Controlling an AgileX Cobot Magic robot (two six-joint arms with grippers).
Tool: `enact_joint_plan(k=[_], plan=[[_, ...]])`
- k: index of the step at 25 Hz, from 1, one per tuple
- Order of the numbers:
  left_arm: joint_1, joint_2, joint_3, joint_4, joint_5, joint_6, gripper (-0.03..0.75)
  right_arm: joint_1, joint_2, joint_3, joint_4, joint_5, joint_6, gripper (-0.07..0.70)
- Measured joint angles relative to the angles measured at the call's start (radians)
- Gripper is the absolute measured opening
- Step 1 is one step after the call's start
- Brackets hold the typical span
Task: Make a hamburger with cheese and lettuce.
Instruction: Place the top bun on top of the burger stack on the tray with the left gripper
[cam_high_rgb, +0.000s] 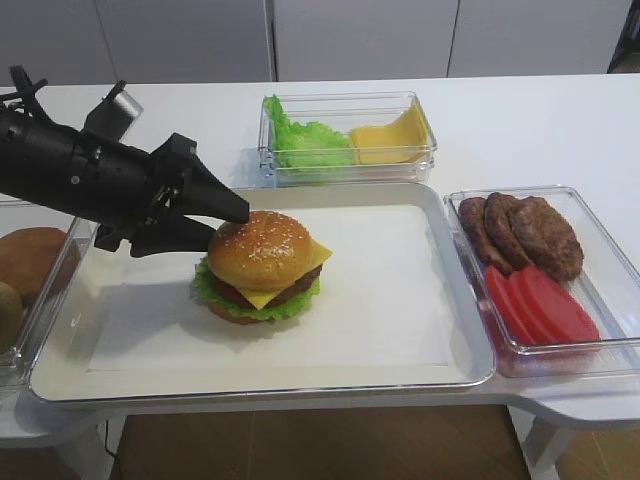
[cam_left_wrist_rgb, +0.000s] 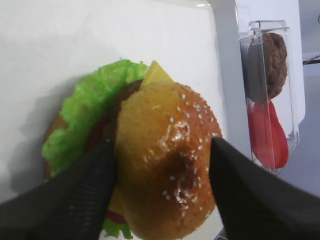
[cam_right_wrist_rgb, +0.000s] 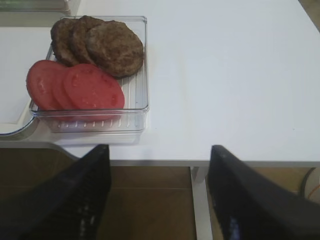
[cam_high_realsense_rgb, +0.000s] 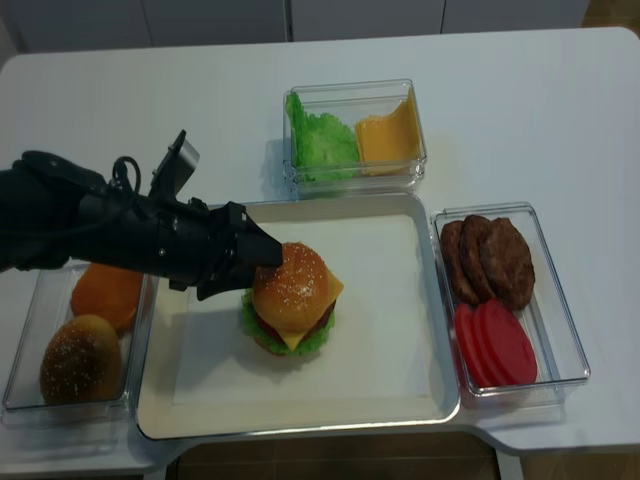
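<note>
Progress: the layered hamburger, capped by a golden sesame-seeded dome, is seen stacked at centre-left of the exterior high frame on the white rectangular tray; assembly is judged essentially complete, with only release and withdrawal left.
Layers: the ruffled green lettuce is shown as a fringe below the dark patty; a corner of the flat yellow cheese is seen jutting out on the right.
Left gripper: its black jaws are held apart on either side of the top bun; whether the pads touch the bun cannot be told from the wrist view.
Right gripper: its jaws are spread with nothing between, low in the frame at the table edge.
Counts: three brown patties and about three red tomato slices are counted in the right clear bin; two loose buns are counted at lower left.
</note>
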Motion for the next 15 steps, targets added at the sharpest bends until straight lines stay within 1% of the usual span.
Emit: enact_joint_plan(k=[15], plan=[[0.0,0.0,0.0,-0.005,-0.004,-0.022,0.443,0.0,0.0,0.0,0.0,0.0,0.0,0.465]])
